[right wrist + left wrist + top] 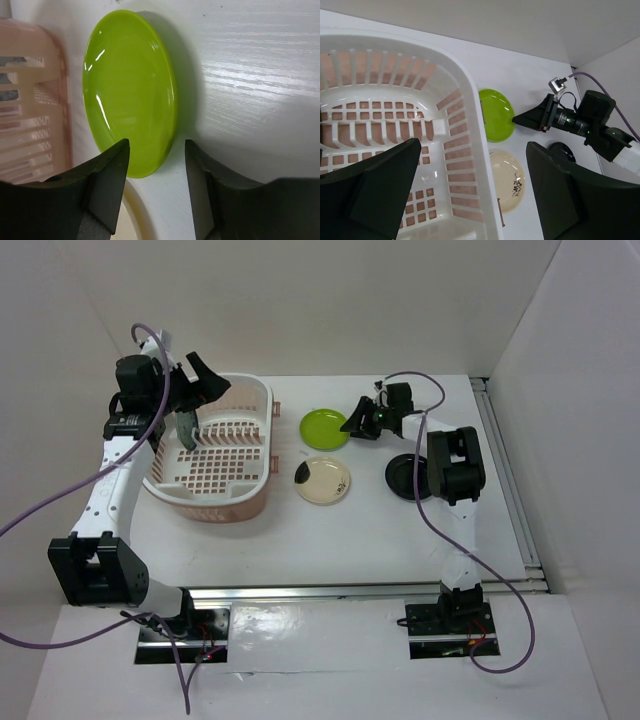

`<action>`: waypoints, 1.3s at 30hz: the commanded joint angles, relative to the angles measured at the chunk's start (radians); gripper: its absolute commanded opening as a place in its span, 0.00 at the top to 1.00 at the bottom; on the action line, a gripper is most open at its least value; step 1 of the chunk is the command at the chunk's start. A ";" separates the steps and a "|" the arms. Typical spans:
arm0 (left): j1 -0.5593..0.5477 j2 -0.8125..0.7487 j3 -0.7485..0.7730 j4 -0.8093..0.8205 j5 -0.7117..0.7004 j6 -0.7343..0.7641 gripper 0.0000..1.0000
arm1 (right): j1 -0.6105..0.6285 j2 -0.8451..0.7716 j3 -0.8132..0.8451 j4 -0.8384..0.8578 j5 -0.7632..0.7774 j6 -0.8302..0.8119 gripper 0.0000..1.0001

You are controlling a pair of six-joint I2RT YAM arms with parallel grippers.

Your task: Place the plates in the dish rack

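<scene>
Left hand (472, 165) raised, jaws wide; right hand (156, 147) low, jaws half-parted.

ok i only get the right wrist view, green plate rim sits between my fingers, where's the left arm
observer: left end effector hangs open over the dish rack, holding nothing
operator: anything in the rack
observer: one dark plate stands on edge in its left half
operator: and the black plate
observer: black plate lies flat right of the cream plate, partly under the right arm
</scene>
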 commanded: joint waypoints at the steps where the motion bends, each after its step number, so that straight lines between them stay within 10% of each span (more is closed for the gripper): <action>1: 0.001 -0.036 0.000 0.002 -0.068 -0.012 0.00 | -0.002 0.061 0.011 0.006 0.030 0.025 0.44; 22: 0.001 -0.036 0.029 -0.009 -0.068 0.007 0.00 | -0.040 0.118 -0.034 0.039 0.020 0.133 0.80; 26: 0.001 -0.036 0.018 -0.009 -0.068 0.007 0.00 | -0.040 0.127 -0.034 0.048 0.020 0.156 1.00; 39: 0.001 -0.036 0.018 -0.009 -0.057 0.007 0.00 | -0.100 0.012 -0.115 0.312 -0.073 0.390 1.00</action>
